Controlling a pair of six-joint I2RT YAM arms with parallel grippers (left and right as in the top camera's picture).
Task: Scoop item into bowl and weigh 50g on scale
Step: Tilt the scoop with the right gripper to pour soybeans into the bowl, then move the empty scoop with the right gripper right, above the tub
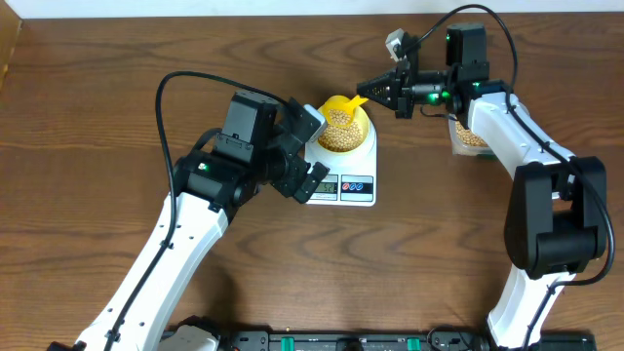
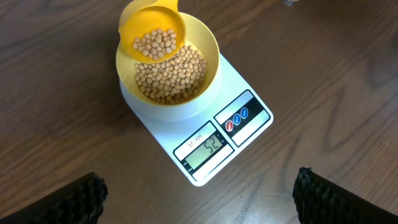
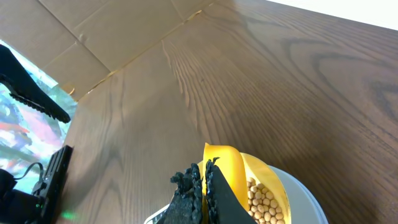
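while right jaws clamp a scoop (image 2: 151,25) of beans (image 2: 157,43) over the bean-filled bowl (image 2: 210,46) on the scale (image 2: 245,81), left jaws gape

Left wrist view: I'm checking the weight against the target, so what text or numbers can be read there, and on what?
"52": on the grey LCD display of the white rectangular digital scale.
Small print above the display: too small to read.
Marks on the red and blue round buttons: too small to read.
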